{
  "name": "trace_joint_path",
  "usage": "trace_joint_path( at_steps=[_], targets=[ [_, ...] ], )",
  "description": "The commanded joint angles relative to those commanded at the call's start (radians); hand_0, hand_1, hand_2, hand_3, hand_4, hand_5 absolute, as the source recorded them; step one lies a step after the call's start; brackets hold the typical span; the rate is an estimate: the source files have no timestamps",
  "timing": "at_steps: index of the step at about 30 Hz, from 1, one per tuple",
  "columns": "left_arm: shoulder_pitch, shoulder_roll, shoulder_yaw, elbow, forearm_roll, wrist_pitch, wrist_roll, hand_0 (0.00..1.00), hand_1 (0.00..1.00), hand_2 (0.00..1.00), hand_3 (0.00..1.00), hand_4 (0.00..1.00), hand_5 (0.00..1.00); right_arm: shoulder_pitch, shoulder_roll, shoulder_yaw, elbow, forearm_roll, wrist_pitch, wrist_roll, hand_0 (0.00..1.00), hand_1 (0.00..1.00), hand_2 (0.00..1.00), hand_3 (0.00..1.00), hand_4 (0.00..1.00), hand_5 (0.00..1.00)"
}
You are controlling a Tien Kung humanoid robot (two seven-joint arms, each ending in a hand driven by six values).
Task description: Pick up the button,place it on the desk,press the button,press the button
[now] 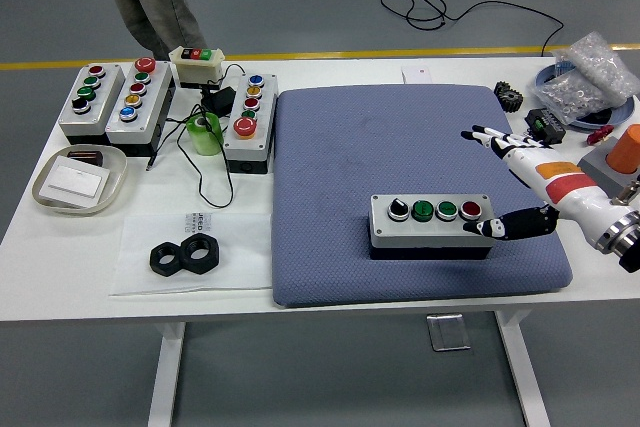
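- The button box [434, 225], a grey rectangular housing with a black selector knob, two green buttons and a red button [470, 210] in a row on top, sat flat on the blue-grey pad [400, 137] toward its near right part, on the white table [240, 277].
- The right hand [515, 182] lay just beside the box's right end, fingers spread and grasping nothing; one dark fingertip [480, 228] reached the box's right end, and whether it touched could not be told.
- The box looked rigid and fairly heavy, with smooth sides; it would likely be best gripped across its long walls, clear of the caps.
- The pad would probably give slightly under a press.
- The left hand was out of view.
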Motion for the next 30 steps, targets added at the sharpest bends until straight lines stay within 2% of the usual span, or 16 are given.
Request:
trace_joint_path(
  at_steps=[6,11,15,16,17,22,23,27,28,30],
  targets=[
    [0.000,-0.001,0.003,-0.001,-0.004,0.001,-0.001,0.747,0.831,0.876,0.831,0.637,0.998,0.056,0.065,-0.091,-0.066,-0.086,0.026,-0.050,0.992,0.911,0.944,0.957,0.939,0.184],
    [-0.002,0.000,0.006,-0.001,-0.009,0.000,-0.003,0.747,0.831,0.876,0.831,0.636,0.998,0.085,0.096,-0.125,-0.093,-0.103,0.043,-0.068,0.983,0.884,0.914,0.926,0.931,0.175],
    [-0.003,0.000,0.006,-0.001,-0.008,0.000,-0.002,0.747,0.831,0.876,0.831,0.636,0.998,0.103,0.125,-0.141,-0.119,-0.103,0.028,-0.092,0.983,0.884,0.914,0.926,0.931,0.175],
    [-0.003,0.000,0.006,-0.001,-0.008,0.000,-0.002,0.747,0.831,0.876,0.831,0.636,0.998,0.104,0.128,-0.142,-0.122,-0.102,0.026,-0.094,0.983,0.884,0.914,0.926,0.931,0.175],
    [-0.003,0.000,0.005,-0.001,-0.007,0.000,-0.002,0.745,0.831,0.876,0.831,0.636,0.998,0.107,0.135,-0.142,-0.128,-0.100,0.023,-0.098,0.923,0.790,0.804,0.866,0.890,0.146],
    [-0.003,0.001,0.004,-0.001,-0.007,0.000,-0.001,0.745,0.831,0.876,0.831,0.636,0.998,0.116,0.149,-0.146,-0.142,-0.095,0.018,-0.104,0.923,0.790,0.804,0.866,0.890,0.146],
    [-0.003,0.001,0.005,-0.001,-0.008,0.000,-0.001,0.745,0.831,0.876,0.831,0.636,0.998,0.117,0.150,-0.148,-0.146,-0.092,0.021,-0.106,0.889,0.710,0.708,0.822,0.883,0.143],
    [-0.003,0.001,0.007,-0.001,-0.011,0.000,-0.002,0.745,0.831,0.876,0.831,0.636,0.998,0.119,0.153,-0.151,-0.156,-0.080,0.030,-0.106,0.889,0.710,0.708,0.822,0.883,0.143],
    [-0.003,0.001,0.006,-0.001,-0.010,0.000,-0.002,0.744,0.830,0.876,0.831,0.635,0.998,0.120,0.155,-0.152,-0.162,-0.078,0.035,-0.105,0.860,0.671,0.666,0.793,0.889,0.151],
    [-0.003,0.001,0.007,-0.002,-0.010,0.000,-0.002,0.744,0.830,0.876,0.831,0.635,0.998,0.122,0.158,-0.155,-0.165,-0.077,0.040,-0.106,0.860,0.671,0.666,0.793,0.889,0.151]
  ],
)
